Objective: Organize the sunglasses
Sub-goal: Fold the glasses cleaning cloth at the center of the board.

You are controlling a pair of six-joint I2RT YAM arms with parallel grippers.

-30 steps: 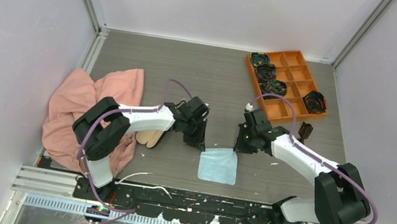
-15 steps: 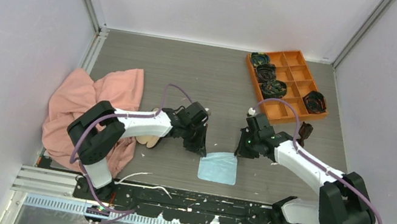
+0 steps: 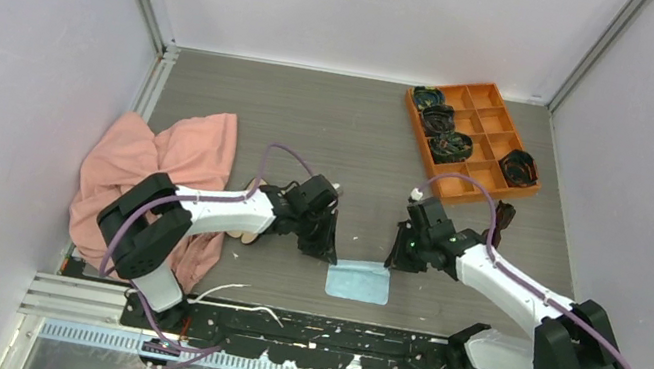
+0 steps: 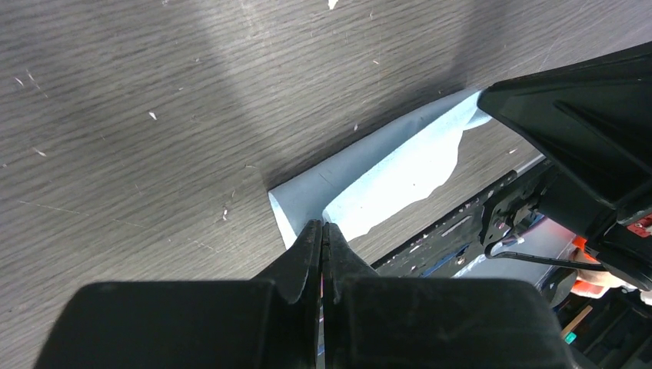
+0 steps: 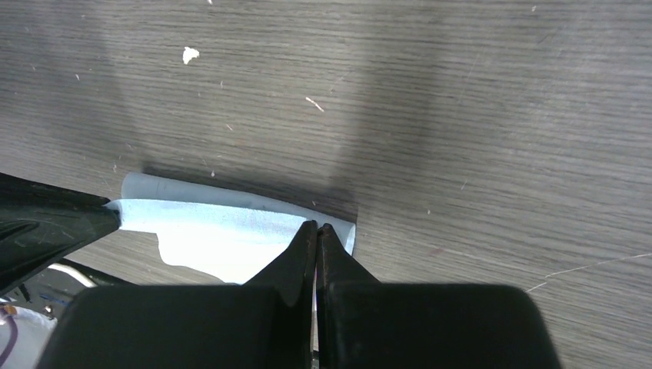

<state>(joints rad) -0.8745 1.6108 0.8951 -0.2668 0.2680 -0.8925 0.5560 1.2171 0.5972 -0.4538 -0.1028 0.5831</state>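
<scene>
Left gripper (image 3: 329, 254): jaws pressed together, with the far left corner of a light blue cloth (image 3: 359, 282) pinched at the tips. Right gripper (image 3: 391, 259): jaws likewise closed, with the cloth's far right corner pinched between them. The cloth's far edge is held raised between the two grippers and curled over, while its near part lies flat on the grey table (image 3: 314, 121). Sunglasses (image 3: 503, 216): one small folded dark pair, laid on the table to the right of the right gripper and farther back. They are apart from both grippers and just beside the near corner of an orange tray (image 3: 486, 97). Four dark coiled bundles (image 3: 439, 120) are held in separate tray compartments, well behind the right gripper. A tan-lined case (image 3: 242, 229) is seen to the left of the left gripper, largely hidden under that arm. A crumpled pink cloth (image 3: 142, 172) is spread farther to the left of that gripper.
</scene>
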